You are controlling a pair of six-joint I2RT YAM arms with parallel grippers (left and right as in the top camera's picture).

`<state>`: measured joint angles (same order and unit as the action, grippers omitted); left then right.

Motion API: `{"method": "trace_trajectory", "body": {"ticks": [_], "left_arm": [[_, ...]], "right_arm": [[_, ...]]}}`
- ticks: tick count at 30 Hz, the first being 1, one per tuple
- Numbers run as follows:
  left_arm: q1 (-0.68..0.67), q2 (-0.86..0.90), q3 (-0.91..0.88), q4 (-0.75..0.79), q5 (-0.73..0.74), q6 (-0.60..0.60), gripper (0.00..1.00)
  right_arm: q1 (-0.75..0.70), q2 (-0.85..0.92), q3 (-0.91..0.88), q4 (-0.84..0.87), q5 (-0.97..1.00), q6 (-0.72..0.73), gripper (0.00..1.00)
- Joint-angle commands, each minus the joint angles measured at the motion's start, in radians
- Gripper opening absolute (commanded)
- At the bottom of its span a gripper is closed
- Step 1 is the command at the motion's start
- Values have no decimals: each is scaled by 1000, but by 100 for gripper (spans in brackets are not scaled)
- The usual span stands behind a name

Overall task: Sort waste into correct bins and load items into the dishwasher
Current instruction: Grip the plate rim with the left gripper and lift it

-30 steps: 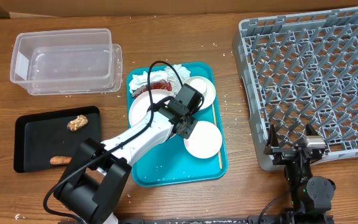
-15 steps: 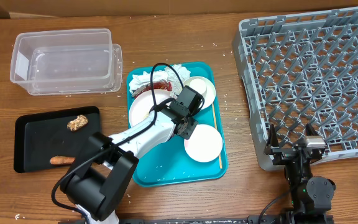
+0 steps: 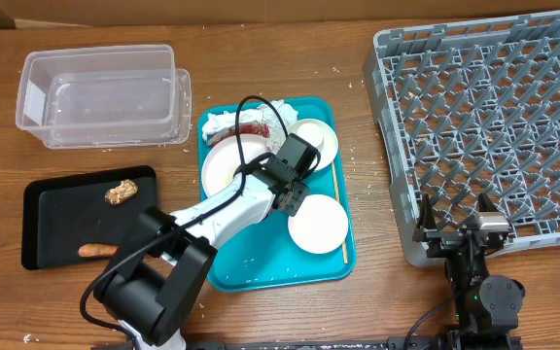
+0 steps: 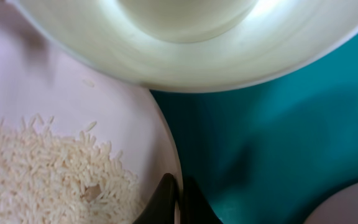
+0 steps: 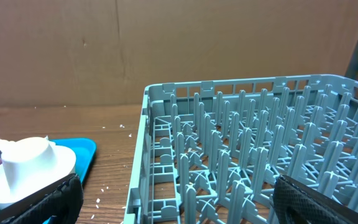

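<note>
Left wrist camera: the pale pink plate (image 4: 55, 112) fills the left side with a heap of rice grains (image 4: 42, 168) on it. The left gripper (image 4: 179, 194) has its dark fingers (image 4: 164, 200) drawn narrow, pinching the plate's right rim between them. A pale saucer (image 4: 185, 56) overlaps the plate's far edge from above.

Seen from overhead, this plate lies in the far left part of the teal tray (image 3: 261, 267), with the left arm reaching across it. Crumpled napkins (image 3: 224, 123) and a red wrapper (image 3: 252, 131) sit just behind it at the tray's far edge. A small white cup (image 3: 309, 134) stands on the saucer, and a white plate (image 3: 319, 224) lies just beside the gripper. A wooden stick (image 3: 336, 209) runs along the tray's right side.

To the left, the black tray (image 3: 56, 228) holds a brown food bit (image 3: 120, 192) and a carrot (image 3: 95, 251). A clear container (image 3: 100, 95) stands beyond it. The grey dish rack (image 3: 494, 117) is well apart on the right. The right gripper (image 3: 460, 236) sits at its near edge, fingers spread wide and holding nothing.
</note>
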<state>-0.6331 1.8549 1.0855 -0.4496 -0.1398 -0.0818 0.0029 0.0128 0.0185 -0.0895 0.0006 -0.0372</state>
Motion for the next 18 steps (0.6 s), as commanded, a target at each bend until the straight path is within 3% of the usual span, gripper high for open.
{"method": "trace_trajectory", "body": {"ticks": [1, 9, 18], "left_arm": [[6, 18, 3, -27, 1, 7, 4], [4, -11, 47, -121, 2, -10, 4], [4, -81, 85, -237, 6, -105, 4]], "right_arm": [[7, -10, -10, 6, 6, 5, 100], [7, -10, -10, 6, 6, 5, 100], [7, -10, -10, 6, 6, 5, 100]]}}
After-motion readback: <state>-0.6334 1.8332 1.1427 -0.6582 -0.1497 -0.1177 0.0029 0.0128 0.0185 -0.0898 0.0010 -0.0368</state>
